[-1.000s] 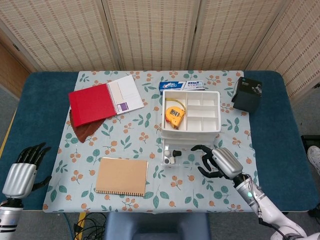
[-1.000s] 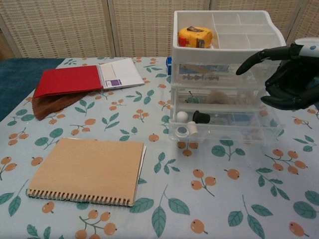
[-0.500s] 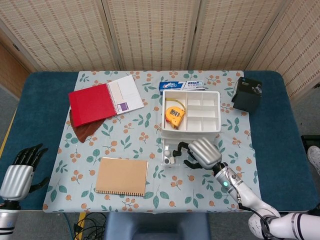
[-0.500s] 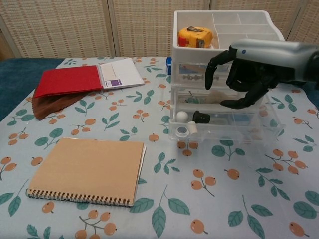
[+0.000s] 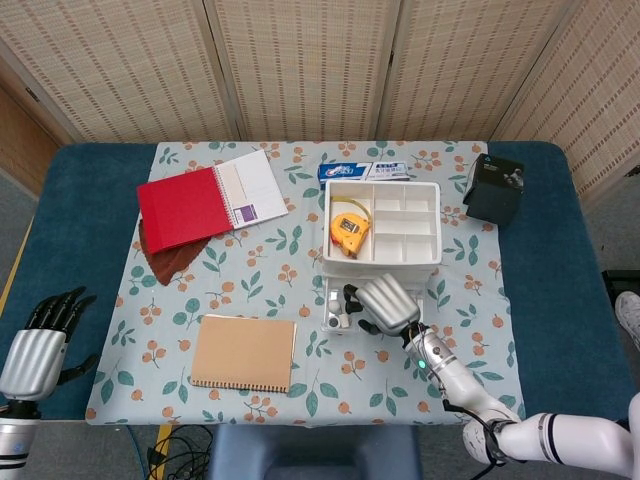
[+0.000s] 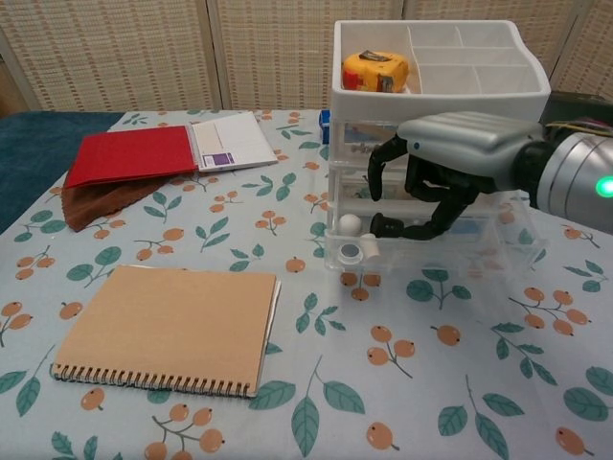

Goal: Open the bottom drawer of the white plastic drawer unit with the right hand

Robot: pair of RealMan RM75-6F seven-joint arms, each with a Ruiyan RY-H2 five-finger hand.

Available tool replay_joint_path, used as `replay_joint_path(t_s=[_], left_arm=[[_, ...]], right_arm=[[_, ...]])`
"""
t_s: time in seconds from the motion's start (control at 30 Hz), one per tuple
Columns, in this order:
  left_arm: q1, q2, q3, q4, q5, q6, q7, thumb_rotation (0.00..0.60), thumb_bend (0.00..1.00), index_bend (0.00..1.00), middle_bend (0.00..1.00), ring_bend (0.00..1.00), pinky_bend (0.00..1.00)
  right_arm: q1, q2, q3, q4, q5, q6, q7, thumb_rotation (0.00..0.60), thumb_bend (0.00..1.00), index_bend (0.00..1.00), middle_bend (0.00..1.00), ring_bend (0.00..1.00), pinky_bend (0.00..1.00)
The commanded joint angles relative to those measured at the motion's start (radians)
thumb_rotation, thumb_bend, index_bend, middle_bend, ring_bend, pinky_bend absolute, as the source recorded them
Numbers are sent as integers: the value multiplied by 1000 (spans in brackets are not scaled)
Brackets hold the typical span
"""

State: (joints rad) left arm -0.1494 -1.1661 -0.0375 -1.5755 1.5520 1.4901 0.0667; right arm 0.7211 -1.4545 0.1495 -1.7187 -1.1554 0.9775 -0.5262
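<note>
Right hand point(image 6: 436, 168), fingers curled, holding nothing, over one bottom drawer point(image 6: 431, 251); two notebooks point(image 6: 168, 326).

right hand point(image 6: 436, 177) fingers curled downward, forearm reaching in from the right, left hand point(image 5: 40, 345) fingers apart, idle

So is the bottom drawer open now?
Partly open. The bottom drawer sticks out in front of the drawers above it, with the right hand curled over its front.
</note>
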Motion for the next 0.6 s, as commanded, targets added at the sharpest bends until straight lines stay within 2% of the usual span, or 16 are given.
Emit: replay_joint_path(t_s=[0.03,0.6], left_arm=[[-1,0,0,-1,1,0,0,600,167,154,115,118,125],[-2,0,-2,-3,0,-2,7,600,167,155,115,118,124]], right_arm=[[12,-23,-2,21,22,-2,-16,600,252,403,938,1000,1000],[42,-79,-18,97,44,5,-65,600,295,403,938,1000,1000]])
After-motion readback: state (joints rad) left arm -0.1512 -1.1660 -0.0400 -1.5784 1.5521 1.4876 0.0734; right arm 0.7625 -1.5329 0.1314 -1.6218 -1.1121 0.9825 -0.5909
